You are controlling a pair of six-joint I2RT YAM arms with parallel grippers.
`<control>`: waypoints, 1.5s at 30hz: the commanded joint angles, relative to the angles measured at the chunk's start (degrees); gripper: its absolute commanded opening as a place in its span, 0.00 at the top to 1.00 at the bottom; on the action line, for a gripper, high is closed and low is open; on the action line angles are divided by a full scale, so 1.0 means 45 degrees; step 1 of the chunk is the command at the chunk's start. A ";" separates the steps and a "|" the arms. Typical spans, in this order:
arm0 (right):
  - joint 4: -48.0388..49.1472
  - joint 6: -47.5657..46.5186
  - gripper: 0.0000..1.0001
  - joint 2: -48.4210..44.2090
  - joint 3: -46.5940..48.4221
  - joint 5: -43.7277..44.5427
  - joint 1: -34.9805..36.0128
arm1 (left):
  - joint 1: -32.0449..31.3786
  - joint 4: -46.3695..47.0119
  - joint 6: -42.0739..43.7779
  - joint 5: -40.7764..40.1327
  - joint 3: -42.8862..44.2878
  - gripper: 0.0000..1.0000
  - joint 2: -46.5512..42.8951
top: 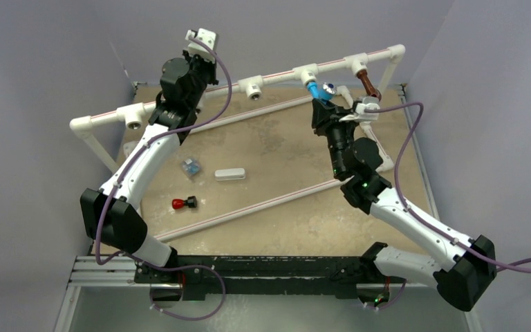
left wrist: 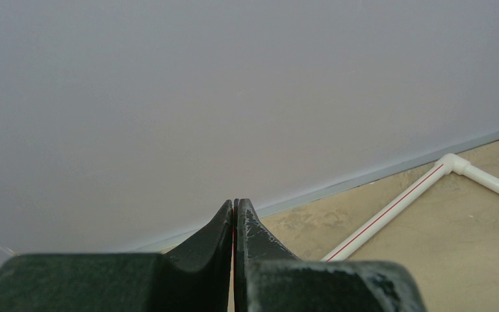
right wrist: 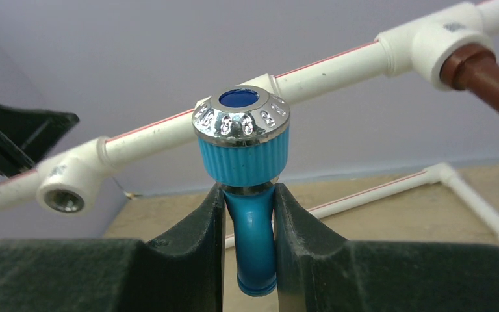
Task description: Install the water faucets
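Holding the blue faucet [right wrist: 242,140] by its spout [right wrist: 253,253], my right gripper [right wrist: 248,194] has one finger pressed against each side, and the spout hangs straight down between them. Just above my fingers sits the ribbed blue knob with its silvery cap [right wrist: 240,114], and the cap faces mostly upward. The faucet's inlet axis runs away from me, toward the white tee [top: 305,72] right behind it on the raised rail [right wrist: 149,133]. The knob hides the joint, so I cannot tell how far the thread is seated. I judge that any turning has to go around that away-pointing axis, with the spout sweeping sideways.

Just to my right along the rail, the brown faucet [right wrist: 487,75] already sits in its own tee. To my left is an open tee [right wrist: 63,195].

My left gripper [left wrist: 235,205] is clenched on nothing, lifted well apart over the rail's left half and pointing at the back wall above the surface [top: 283,159]. The right arm is clearly the nearer one.
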 commanded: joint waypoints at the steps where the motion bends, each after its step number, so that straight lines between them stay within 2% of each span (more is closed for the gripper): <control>1: 0.0128 0.5485 1.00 -0.0358 0.0428 -0.0091 -0.0009 | 0.0024 -0.1334 0.0081 0.0158 -0.0563 1.00 0.0497; 10: -0.0356 1.1521 1.00 -0.0143 0.0282 -0.2391 -0.1584 | 0.0024 -0.1295 0.0050 0.0165 -0.0621 1.00 0.0359; 19: -0.0104 1.3603 1.00 0.0274 0.0373 -0.2927 -0.1688 | 0.0024 -0.1295 -0.0002 0.0226 -0.0622 1.00 0.0293; 21: -0.0182 1.3568 0.97 0.0247 0.0402 -0.2909 -0.1688 | 0.0024 -0.1301 0.0010 0.0226 -0.0621 1.00 0.0301; 30: -0.0875 1.1836 0.50 -0.0726 -0.0063 -0.2472 -0.1746 | 0.0024 -0.1504 -0.0023 0.0243 -0.0446 1.00 0.0480; 32: -0.1212 1.1061 0.43 -0.0957 -0.0038 -0.2561 -0.1756 | 0.0017 -0.1510 0.0019 0.0156 -0.0446 1.00 0.0508; 37: -0.2764 0.9220 0.34 -0.1402 0.0419 -0.2685 -0.1761 | 0.0005 -0.1495 0.0090 0.0032 -0.0445 1.00 0.0656; 45: -0.4341 0.5679 0.31 -0.2269 0.0805 -0.2226 -0.1766 | 0.0004 -0.1515 0.0075 0.0032 -0.0408 1.00 0.0725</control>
